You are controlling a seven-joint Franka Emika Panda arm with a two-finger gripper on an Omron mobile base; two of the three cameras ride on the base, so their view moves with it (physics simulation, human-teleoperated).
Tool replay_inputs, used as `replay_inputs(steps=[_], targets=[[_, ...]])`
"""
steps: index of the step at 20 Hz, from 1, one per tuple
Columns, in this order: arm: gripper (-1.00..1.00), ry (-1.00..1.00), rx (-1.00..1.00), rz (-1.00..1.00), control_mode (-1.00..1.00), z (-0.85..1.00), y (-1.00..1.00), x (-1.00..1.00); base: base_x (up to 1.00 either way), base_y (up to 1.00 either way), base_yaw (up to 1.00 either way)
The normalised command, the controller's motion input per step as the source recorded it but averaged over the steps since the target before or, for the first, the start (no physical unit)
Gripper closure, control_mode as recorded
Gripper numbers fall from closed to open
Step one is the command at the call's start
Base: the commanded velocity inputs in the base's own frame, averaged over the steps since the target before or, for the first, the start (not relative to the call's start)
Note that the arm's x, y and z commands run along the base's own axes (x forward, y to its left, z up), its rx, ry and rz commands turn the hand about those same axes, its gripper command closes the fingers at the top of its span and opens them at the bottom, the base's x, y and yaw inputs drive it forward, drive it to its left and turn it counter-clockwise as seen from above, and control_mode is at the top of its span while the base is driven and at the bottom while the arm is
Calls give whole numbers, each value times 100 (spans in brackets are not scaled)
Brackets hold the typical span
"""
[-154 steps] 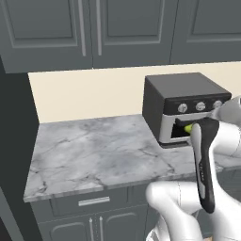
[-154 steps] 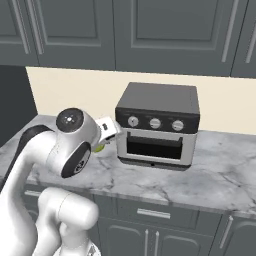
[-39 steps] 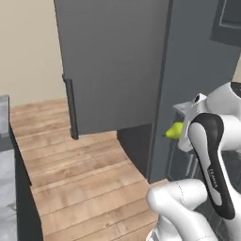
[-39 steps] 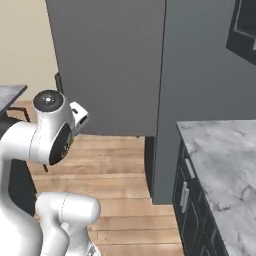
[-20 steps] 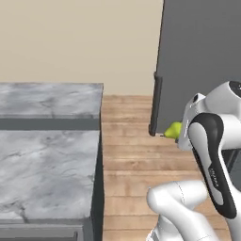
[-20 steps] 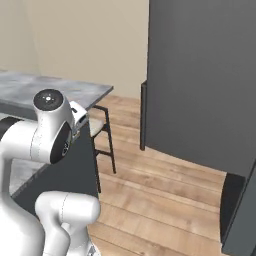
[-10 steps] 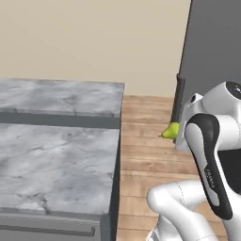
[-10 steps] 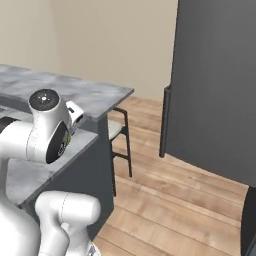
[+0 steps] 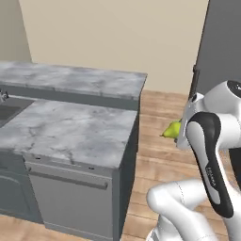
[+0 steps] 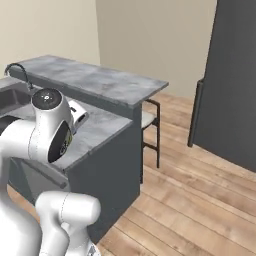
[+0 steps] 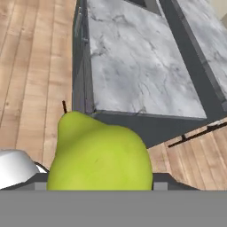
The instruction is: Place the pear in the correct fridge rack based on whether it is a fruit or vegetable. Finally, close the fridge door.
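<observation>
The yellow-green pear [image 11: 99, 153] fills the lower middle of the hand view, stem pointing up, and it covers the finger tips. From the left base camera the pear [image 9: 172, 129] pokes out to the left of the white forearm, held above the wooden floor by my gripper [image 9: 177, 132], which is shut on it. The dark-grey fridge door [image 10: 232, 85] stands at the far right, its vertical bar handle [image 10: 195, 112] sticking out to the left. That fridge door [image 9: 221, 42] also rises behind the arm. The fridge rack is out of view.
A marble-topped island [image 9: 70, 127] with a raised ledge [image 9: 80, 80] stands to the left, close to the arm. A sink [image 9: 7, 110] and faucet [image 10: 17, 70] sit at its far end. A stool [image 10: 150, 120] is tucked beside it. Wooden floor [image 10: 200, 190] stretches toward the fridge.
The whole picture has shifted: the camera has moved, so the island now fills the left and the fridge door sits further right. The pear stays in the gripper.
</observation>
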Motion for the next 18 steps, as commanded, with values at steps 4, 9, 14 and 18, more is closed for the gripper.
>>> replay_inputs(steps=[4, 9, 14, 18], targets=[[100, 0, 0, 0, 100, 0, 0, 0, -100, 17, 45], [100, 0, 0, 0, 100, 0, 0, 0, -50, 90, 48], [100, 0, 0, 0, 100, 0, 0, 0, 14, 100, 50], [100, 0, 0, 0, 100, 0, 0, 0, 63, 100, 50]])
